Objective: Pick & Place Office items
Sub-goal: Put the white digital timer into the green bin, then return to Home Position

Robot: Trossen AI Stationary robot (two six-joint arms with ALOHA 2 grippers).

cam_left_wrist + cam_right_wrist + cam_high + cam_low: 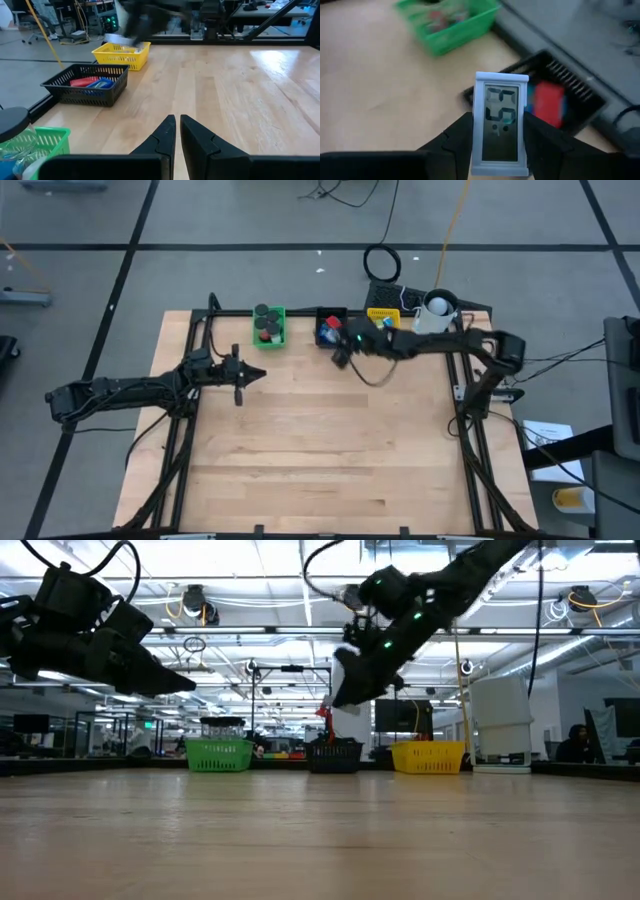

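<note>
Right gripper (500,132): I see it clamped on a small white digital clock (501,122), display facing my wrist camera, held in the air.
Clock position: above the table (320,450), just beside the black tray (580,95) holding red and blue blocks (547,102).
Left gripper (177,132): fingers pressed together, empty, hovering over the table's left side.
Green tray (270,326): clear jars with dark round lids inside.

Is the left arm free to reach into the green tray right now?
Probably yes: the left gripper is shut and empty, with bare table between it and the green tray; the right gripper holds a small clock by the black tray.
</note>
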